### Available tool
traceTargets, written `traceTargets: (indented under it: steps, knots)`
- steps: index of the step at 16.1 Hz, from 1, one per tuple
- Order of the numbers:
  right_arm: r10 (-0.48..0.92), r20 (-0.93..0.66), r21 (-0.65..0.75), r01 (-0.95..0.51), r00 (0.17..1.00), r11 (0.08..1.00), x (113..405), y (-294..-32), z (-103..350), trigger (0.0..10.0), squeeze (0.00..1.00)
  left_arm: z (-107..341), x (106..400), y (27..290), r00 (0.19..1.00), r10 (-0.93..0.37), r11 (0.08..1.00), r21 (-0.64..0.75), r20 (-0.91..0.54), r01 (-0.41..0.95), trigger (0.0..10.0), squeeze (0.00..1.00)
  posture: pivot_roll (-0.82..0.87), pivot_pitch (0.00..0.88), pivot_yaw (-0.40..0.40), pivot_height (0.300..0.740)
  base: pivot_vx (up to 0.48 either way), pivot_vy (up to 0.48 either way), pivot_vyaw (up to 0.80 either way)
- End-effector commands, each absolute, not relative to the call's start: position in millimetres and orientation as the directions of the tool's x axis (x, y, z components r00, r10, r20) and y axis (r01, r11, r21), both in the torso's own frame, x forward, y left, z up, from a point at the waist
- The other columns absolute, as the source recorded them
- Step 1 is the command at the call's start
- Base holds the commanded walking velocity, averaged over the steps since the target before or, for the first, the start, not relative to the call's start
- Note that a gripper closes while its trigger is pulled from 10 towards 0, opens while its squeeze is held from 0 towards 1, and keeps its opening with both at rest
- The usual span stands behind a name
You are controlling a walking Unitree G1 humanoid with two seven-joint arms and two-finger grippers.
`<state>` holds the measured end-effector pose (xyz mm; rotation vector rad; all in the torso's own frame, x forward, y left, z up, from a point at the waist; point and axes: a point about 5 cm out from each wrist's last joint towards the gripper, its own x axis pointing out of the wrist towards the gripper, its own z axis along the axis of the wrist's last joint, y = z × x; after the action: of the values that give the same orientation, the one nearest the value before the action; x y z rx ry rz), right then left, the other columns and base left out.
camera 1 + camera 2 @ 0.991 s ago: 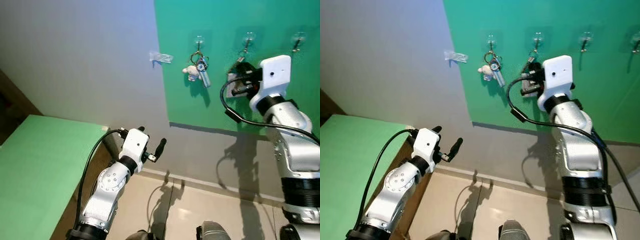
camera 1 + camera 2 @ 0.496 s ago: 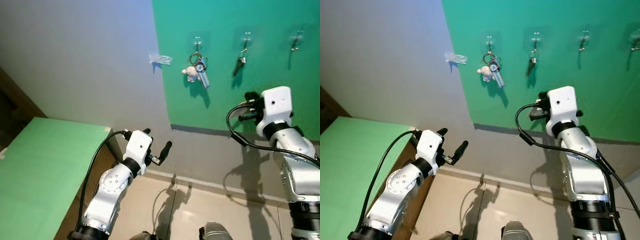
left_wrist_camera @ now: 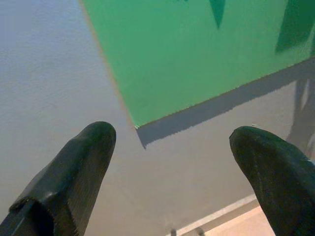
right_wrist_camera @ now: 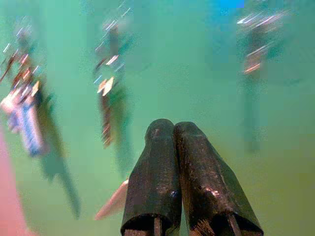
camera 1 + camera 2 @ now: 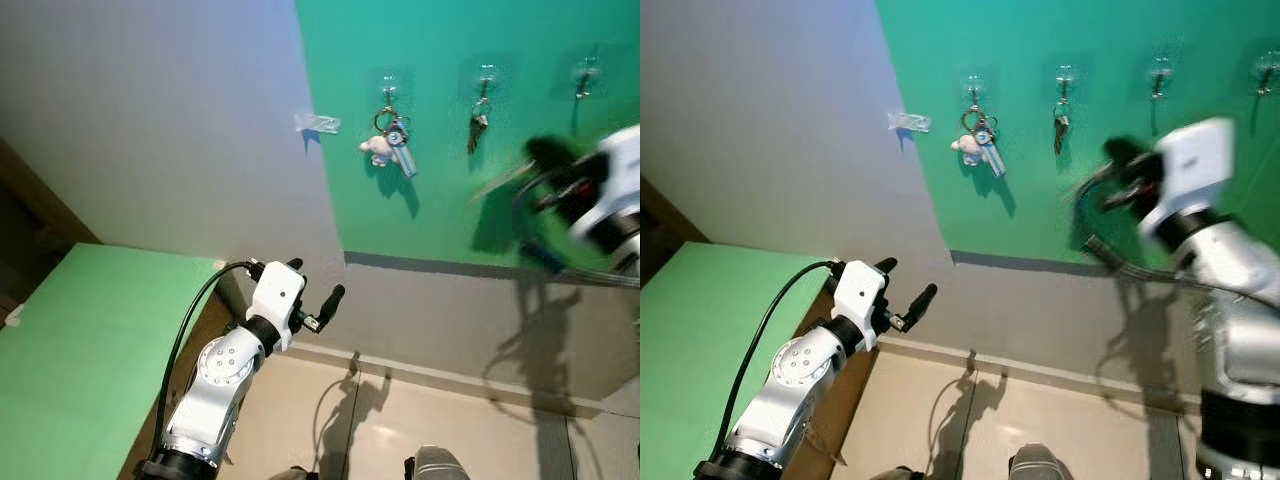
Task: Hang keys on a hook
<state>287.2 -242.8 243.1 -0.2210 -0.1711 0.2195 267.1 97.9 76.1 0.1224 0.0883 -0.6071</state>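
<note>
A small dark key hangs from the second clear hook on the green wall panel. On the hook to its left hangs a key bunch with a white plush charm. My right gripper is shut on a thin, flat, pale object. It is held off the wall, below and to the right of the small key. The right arm is motion-blurred. My left gripper is open and empty, low in front of the grey wall.
Two more clear hooks on the green panel carry nothing. A piece of clear tape is stuck on the grey wall. A green table stands at the left. Beige floor tiles lie below.
My right gripper has come away from the second hook, first downward and then to the right. The small key stays hanging on that hook. The left arm has barely moved.
</note>
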Motion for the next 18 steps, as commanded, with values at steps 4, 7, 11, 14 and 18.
traceTargets:
  steps: [4,7,11,14,18]
  knots:
    - [0.212,0.206,-0.195,-0.173,0.955,0.966,292,-236,257,0.0,0.00,79,271,99,0.816,-0.567,0.811,0.097,-0.115,0.577,10.0,0.00,-0.30,0.040,0.208,0.720,0.000,0.000,0.00]
    - [0.207,0.242,-0.161,-0.171,0.948,0.972,300,-228,266,0.0,0.00,79,271,99,0.818,-0.565,0.813,0.094,-0.110,0.574,10.0,0.00,-0.29,0.043,0.201,0.720,0.000,0.000,0.00]
    - [0.139,0.277,-0.209,-0.082,0.951,0.975,309,-227,269,0.0,0.00,79,270,98,0.821,-0.561,0.816,0.093,-0.106,0.570,10.0,0.00,-0.28,0.041,0.193,0.720,0.000,0.000,0.00]
    - [0.044,0.308,-0.152,0.004,0.950,0.988,313,-237,272,0.0,0.00,79,270,98,0.821,-0.561,0.816,0.094,-0.104,0.570,10.0,0.00,-0.28,0.041,0.189,0.720,0.000,0.000,0.00]
    - [-0.057,0.288,0.023,0.052,0.956,0.998,317,-252,267,0.0,0.00,79,269,98,0.819,-0.564,0.814,0.093,-0.107,0.573,10.0,0.00,-0.28,0.042,0.190,0.720,0.000,0.000,0.00]
